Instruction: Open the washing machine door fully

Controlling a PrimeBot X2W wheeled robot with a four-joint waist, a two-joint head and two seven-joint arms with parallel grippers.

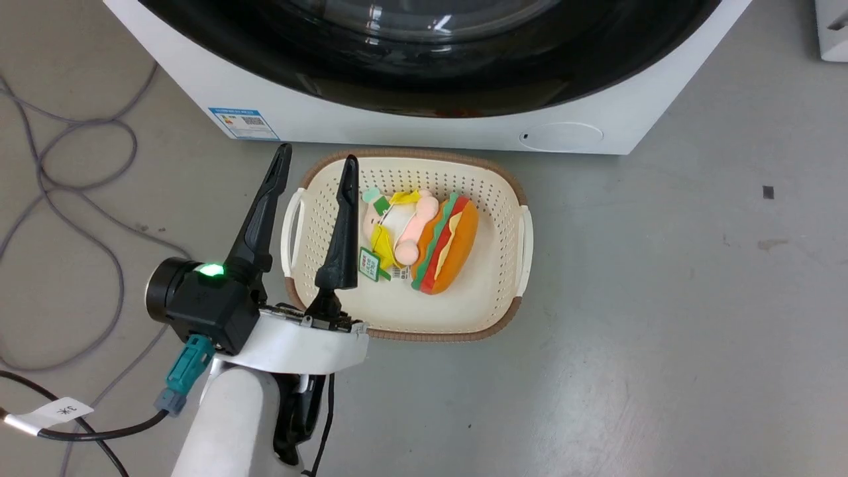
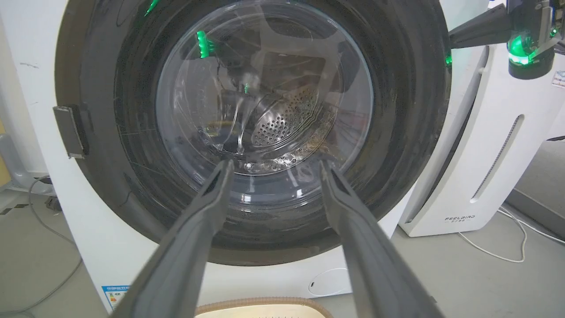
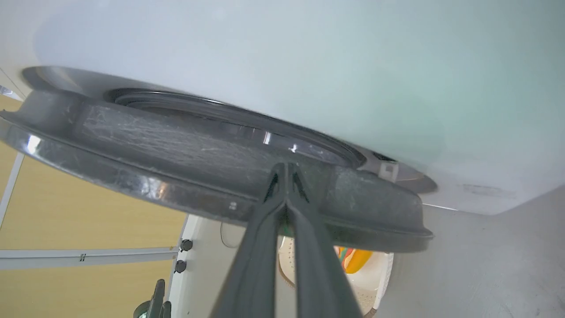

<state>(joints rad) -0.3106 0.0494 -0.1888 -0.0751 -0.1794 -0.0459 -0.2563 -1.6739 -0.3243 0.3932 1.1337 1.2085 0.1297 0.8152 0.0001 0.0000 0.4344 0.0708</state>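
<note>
Head view: washing machine door (image 1: 424, 73) cut off at the top edge, a glossy black arc behind the basket (image 1: 411, 156); left gripper (image 1: 317, 159) spread open, empty. Left wrist view: round door faces the camera, drum (image 2: 284, 121) blurred through its glass. Right wrist view: door edge-on, slightly ajar from the white front (image 3: 309, 66); right gripper (image 3: 287, 170) fingers pressed together against its rim

Grey scuffed floor (image 1: 662, 298); loose grey cables (image 1: 79, 165) lying on it; white tower appliance (image 2: 494, 154); yellow wall (image 3: 88, 212).
</note>
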